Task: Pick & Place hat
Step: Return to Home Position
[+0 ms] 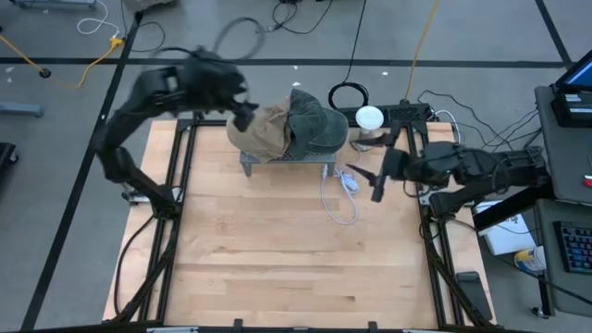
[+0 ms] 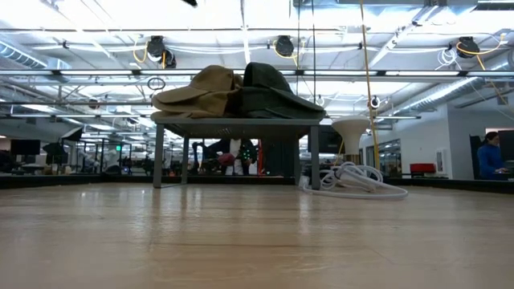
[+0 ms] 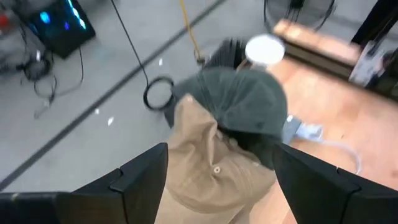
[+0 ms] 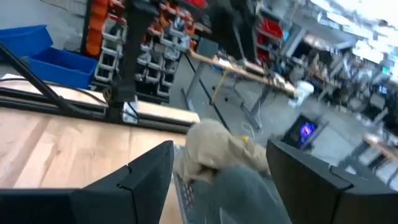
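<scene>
A tan hat and a dark green hat lie side by side on a small grey metal rack at the table's far middle, the green one overlapping the tan one's edge. The low view shows the tan hat and the green hat resting on the rack's top. My left gripper hangs open above the tan hat's far left side, slanting down, clear of it. My right gripper stands open to the right of the rack, level, pointing toward the hats.
A white cable lies coiled on the table just right of the rack. A white round object stands at the far edge behind it. The near half of the wooden table is free room.
</scene>
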You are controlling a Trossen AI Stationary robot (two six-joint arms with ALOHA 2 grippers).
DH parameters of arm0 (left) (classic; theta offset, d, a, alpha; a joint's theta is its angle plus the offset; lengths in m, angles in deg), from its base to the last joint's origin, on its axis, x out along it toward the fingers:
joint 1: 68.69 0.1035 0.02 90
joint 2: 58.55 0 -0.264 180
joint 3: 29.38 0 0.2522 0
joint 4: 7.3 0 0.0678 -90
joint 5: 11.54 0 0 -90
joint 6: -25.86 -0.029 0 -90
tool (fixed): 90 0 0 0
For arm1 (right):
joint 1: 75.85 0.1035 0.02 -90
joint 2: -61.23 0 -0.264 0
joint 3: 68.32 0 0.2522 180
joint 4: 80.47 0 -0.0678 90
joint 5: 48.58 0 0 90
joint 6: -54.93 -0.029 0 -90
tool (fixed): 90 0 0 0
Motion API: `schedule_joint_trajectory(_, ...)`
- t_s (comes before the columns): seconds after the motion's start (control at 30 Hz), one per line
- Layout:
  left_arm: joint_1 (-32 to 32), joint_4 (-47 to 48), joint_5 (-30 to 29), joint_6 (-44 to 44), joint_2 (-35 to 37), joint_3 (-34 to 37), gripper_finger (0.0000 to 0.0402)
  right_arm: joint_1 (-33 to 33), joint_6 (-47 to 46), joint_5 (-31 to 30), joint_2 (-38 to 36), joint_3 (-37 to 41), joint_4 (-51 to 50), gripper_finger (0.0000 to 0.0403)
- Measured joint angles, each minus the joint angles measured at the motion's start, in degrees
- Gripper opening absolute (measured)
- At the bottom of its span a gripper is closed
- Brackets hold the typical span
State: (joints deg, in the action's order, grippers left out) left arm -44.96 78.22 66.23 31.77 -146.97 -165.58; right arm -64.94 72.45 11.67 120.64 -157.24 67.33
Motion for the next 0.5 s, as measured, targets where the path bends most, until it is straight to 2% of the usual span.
schedule_joint_trajectory(0.23,0.02,-2.05,-0.39,-3.29,10.66,0.00,0.0294,0.19,-5.25,0.05,-5.47,0.20,-7.75,0.0251)
schedule_joint_trajectory(0.4,0.02,-1.71,-0.10,-6.54,17.41,0.00,0.0294,0.76,-6.48,-0.01,-11.36,5.75,-3.85,0.0251)
schedule_joint_trajectory(0.5,0.02,-1.23,3.28,-8.52,21.42,0.63,0.0294,0.84,-6.55,-0.14,-15.82,11.76,1.29,0.0251)
